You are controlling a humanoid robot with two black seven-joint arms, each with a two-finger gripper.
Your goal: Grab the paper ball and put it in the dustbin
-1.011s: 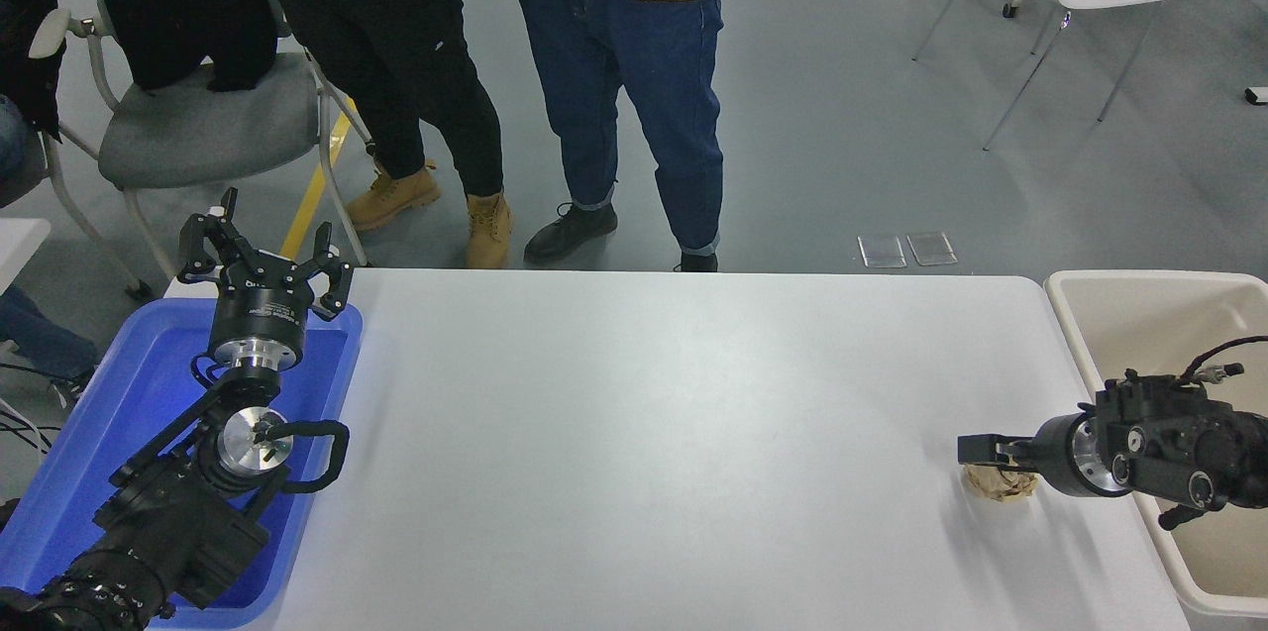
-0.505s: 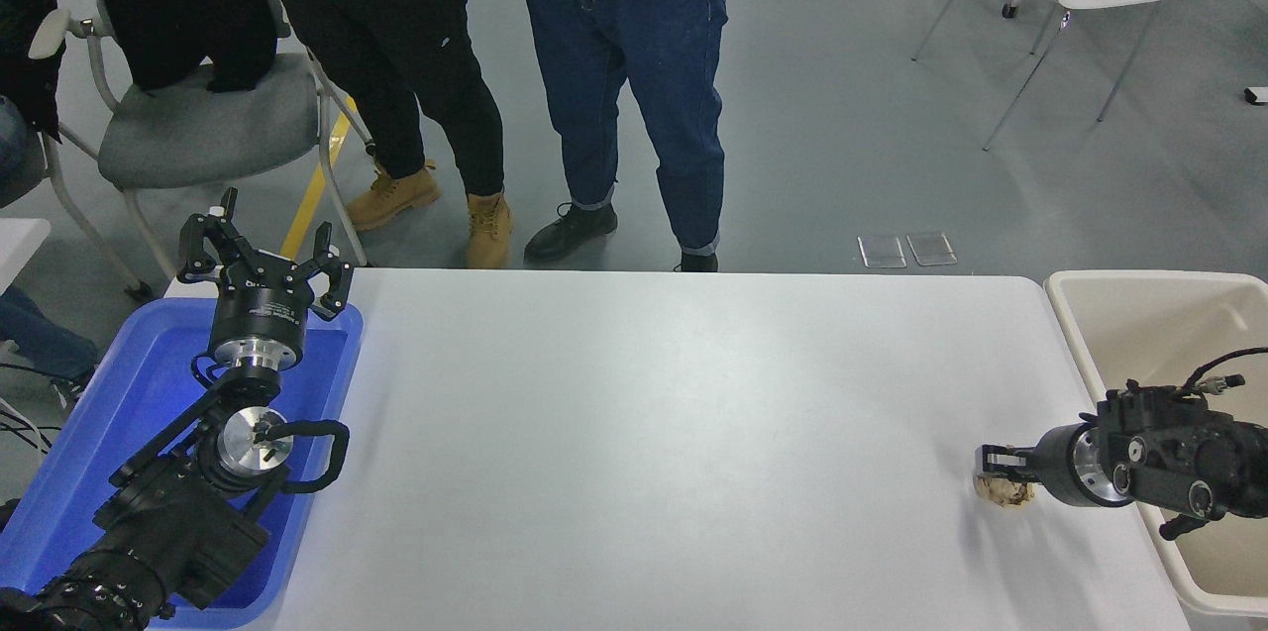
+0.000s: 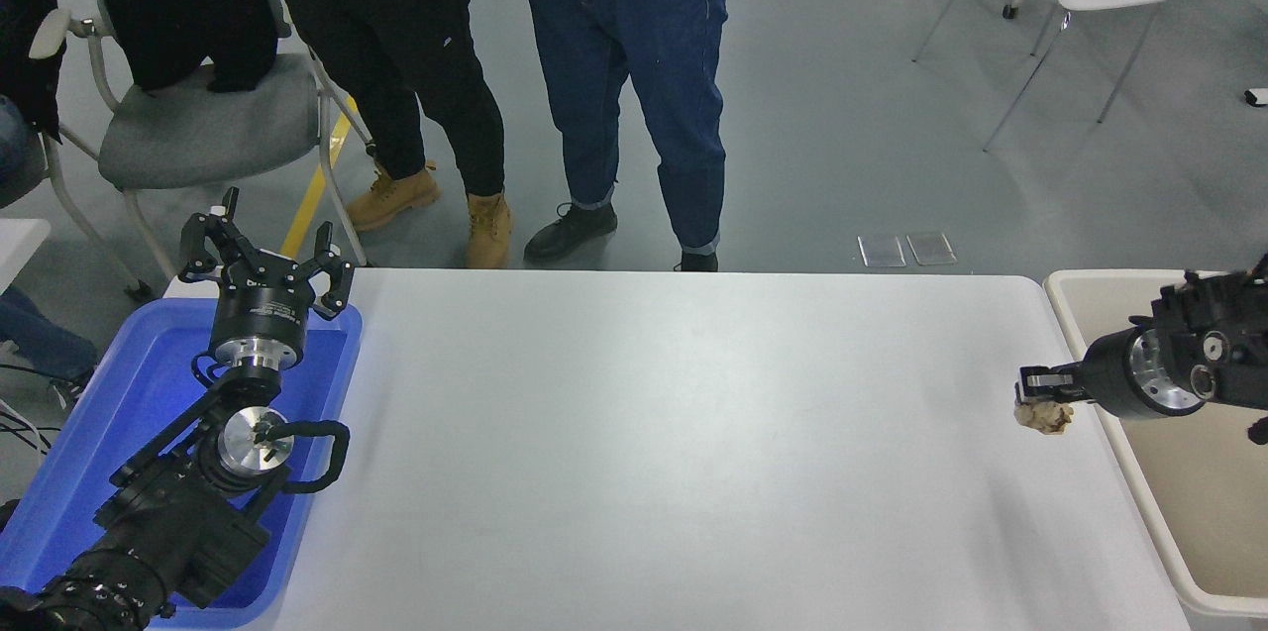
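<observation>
You are looking down over a wide white surface that fills most of the view, its far edge running across the middle and its right edge lying just beside the dustbin. The dustbin is a large cream-beige rectangular bin with a thick rounded rim, standing off the surface's right side and cut off by the picture's right edge. At the lower left sits a shallow blue tray, and your left arm is parked over it, its left gripper pointing away from you with the jaws spread apart and holding nothing.

Your right arm comes in from the right edge above the dustbin, reaching leftward. The right gripper has its jaws clamped on the paper ball, a small tan crumpled wad that hangs just below the jaw tips. The ball is lifted clear of the surface, above its right margin, just left of the dustbin's near rim and not yet over the opening.

The broad middle of the surface between the two arms lies open. Beyond the far edge, two people stand on the grey floor, with a grey chair to their left.
</observation>
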